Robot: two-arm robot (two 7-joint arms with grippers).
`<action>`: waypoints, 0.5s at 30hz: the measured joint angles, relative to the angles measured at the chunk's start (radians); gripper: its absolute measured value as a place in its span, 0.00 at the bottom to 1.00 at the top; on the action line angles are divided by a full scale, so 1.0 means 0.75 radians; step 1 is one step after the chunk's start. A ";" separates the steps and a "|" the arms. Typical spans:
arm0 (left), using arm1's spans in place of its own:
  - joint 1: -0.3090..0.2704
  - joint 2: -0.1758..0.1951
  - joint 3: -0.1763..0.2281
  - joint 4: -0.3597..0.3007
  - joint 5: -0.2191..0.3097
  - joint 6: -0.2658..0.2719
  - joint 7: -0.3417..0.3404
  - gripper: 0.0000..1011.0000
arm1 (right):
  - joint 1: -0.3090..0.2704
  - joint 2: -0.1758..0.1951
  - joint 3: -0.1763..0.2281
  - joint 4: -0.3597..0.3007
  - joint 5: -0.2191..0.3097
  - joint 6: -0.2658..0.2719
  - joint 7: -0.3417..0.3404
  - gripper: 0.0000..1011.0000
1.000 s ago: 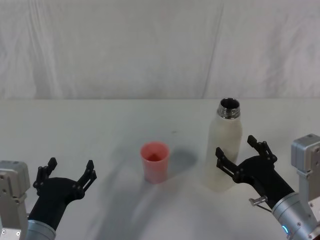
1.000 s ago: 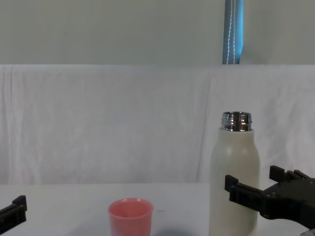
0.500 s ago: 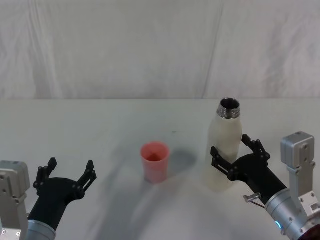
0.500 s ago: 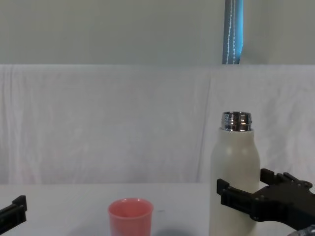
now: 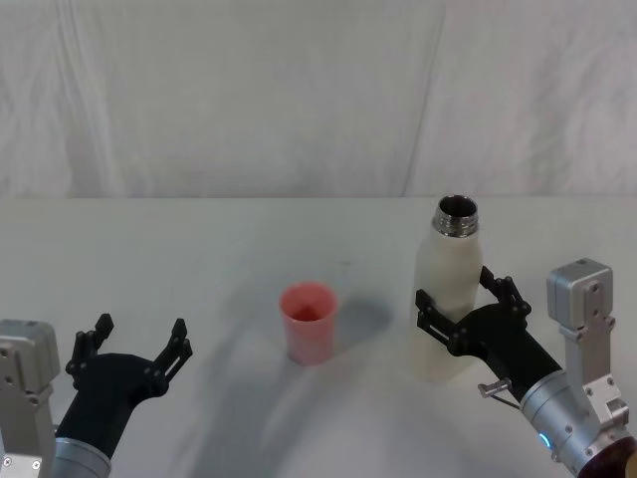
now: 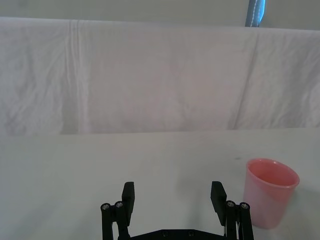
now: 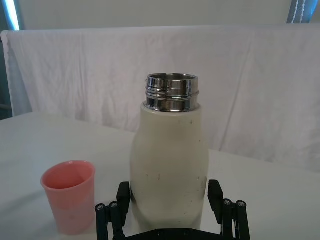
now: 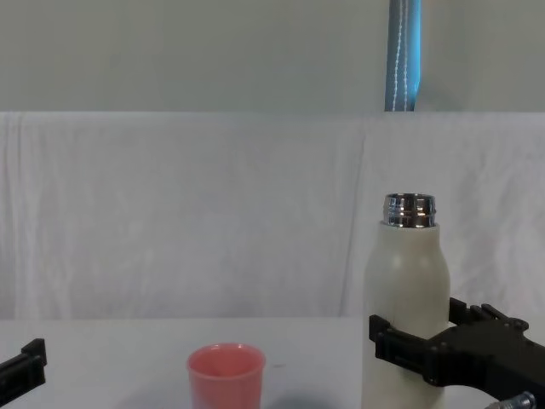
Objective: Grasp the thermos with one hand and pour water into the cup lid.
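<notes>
one thermos [image 5: 445,299] stands upright on the white counter [image 5: 199,259], uncapped, its steel neck open at the top. the right gripper [image 5: 465,309] has its two black fingers spread to either side of the lower body of the thermos; in the right wrist view the thermos [image 7: 169,165] sits between the fingers [image 7: 215,192] with a slim gap on each side, so they flank it without pressing on it. in the chest view the right gripper [image 8: 443,354] crosses in front of the bottle's lower half [image 8: 407,281].

one cup lid [image 5: 309,322], salmon pink, stands upright on the counter to the left of the right gripper, near the thermos but apart from it, with bare counter between them. what is inside the thermos cannot be told; the cup lid's inside shows pink in the right wrist view [image 7: 68,197] and no water can be made out there.

the left gripper [image 5: 134,351] rests low at the near left of the counter, fingers spread and holding nothing. the cup lid lies ahead of it and off to its right, well apart, as the left wrist view shows [image 6: 270,192], with its own fingers [image 6: 128,192] wide open over bare counter.

the counter is open and flat all around the two things. a white cloth backdrop [image 5: 299,100] closes off the far edge of the counter behind them. a blue vertical strip [image 8: 404,55] shows above the cloth in the chest view.
</notes>
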 joint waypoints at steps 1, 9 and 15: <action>0.000 0.000 0.000 0.000 0.000 0.000 0.000 0.99 | 0.005 -0.002 0.001 0.007 0.000 0.000 -0.001 0.99; 0.000 0.000 0.000 0.000 0.000 0.000 0.000 0.99 | 0.026 -0.019 0.008 0.033 0.013 0.007 -0.003 0.99; 0.000 0.000 0.000 0.000 0.000 0.000 0.000 0.99 | 0.040 -0.029 0.009 0.048 0.027 0.022 -0.003 0.99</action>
